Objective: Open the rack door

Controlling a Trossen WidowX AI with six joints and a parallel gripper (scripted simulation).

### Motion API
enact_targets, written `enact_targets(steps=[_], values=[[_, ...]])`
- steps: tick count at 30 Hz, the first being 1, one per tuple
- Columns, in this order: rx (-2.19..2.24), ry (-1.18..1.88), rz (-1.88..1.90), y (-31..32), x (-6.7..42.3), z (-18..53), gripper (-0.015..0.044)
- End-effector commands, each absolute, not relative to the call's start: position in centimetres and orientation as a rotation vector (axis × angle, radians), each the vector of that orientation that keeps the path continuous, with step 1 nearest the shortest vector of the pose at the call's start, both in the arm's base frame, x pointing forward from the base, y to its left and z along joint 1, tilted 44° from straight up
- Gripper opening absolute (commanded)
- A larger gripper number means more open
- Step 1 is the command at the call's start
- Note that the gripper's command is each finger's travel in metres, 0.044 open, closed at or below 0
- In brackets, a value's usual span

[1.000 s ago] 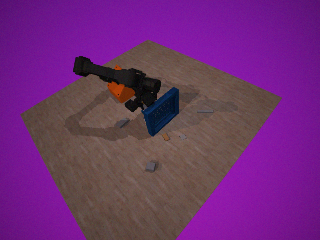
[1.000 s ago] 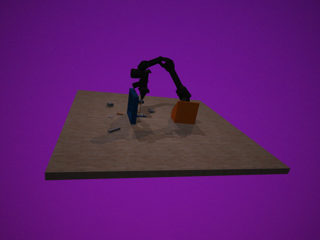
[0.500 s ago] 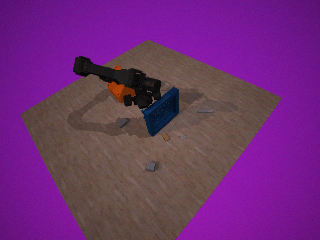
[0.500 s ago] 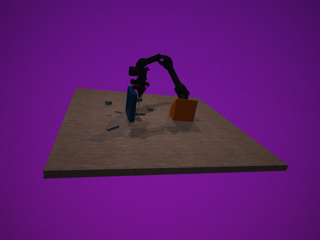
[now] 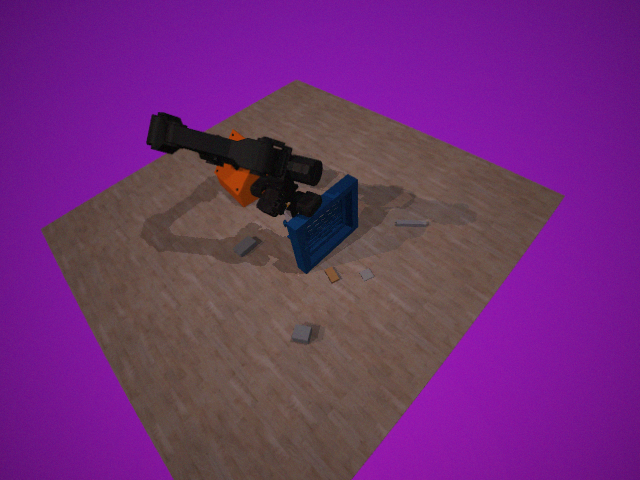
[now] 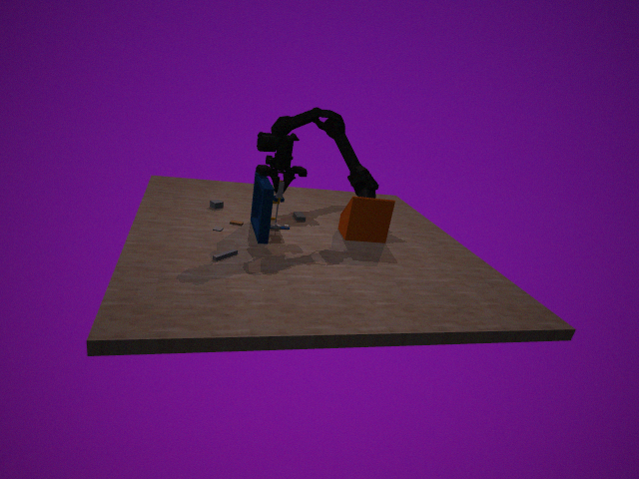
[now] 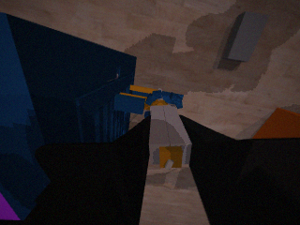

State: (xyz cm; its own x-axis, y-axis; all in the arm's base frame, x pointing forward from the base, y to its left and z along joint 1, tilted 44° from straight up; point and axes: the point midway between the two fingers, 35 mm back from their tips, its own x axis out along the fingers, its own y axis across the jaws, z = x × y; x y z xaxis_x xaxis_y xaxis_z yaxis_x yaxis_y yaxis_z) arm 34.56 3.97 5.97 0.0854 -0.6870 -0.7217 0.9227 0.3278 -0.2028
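Observation:
The blue rack frame [image 5: 352,206] [image 6: 263,217] stands upright on the table. Its latticed door [image 5: 324,224] appears to be closed in it. The pale grey upright handle [image 6: 280,190] [image 7: 164,124] stands out from the door on blue brackets, with orange parts at its ends. My gripper [image 6: 280,194] [image 7: 164,119] points down from above and is shut on the handle, one finger on each side. In the wrist view the rack lies to the left of the fingers. In the top view the gripper body hides the handle and fingertips.
An orange wedge block [image 5: 240,186] [image 6: 366,219] [image 7: 281,124] stands by the arm's base. A grey block [image 5: 246,245] [image 6: 299,217] [image 7: 246,37] lies on the handle side. Beyond the rack lie another grey block [image 5: 301,333], an orange tile [image 5: 332,274], a pale tile [image 5: 366,274] and a grey bar [image 5: 412,223].

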Motion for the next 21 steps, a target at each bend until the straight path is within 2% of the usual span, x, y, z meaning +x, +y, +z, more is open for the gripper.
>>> enact_targets(steps=[1, 10, 18, 21], values=[[0.476, 0.739, -1.308, 3.92, 34.59, 5.97, 0.0021], [0.803, 0.468, -1.465, 3.91, 34.60, 5.97, 0.0021], [0.809, 0.463, -1.468, 3.91, 34.60, 5.97, 0.0021], [0.809, 0.463, -1.468, 3.91, 34.60, 5.97, 0.0099]])
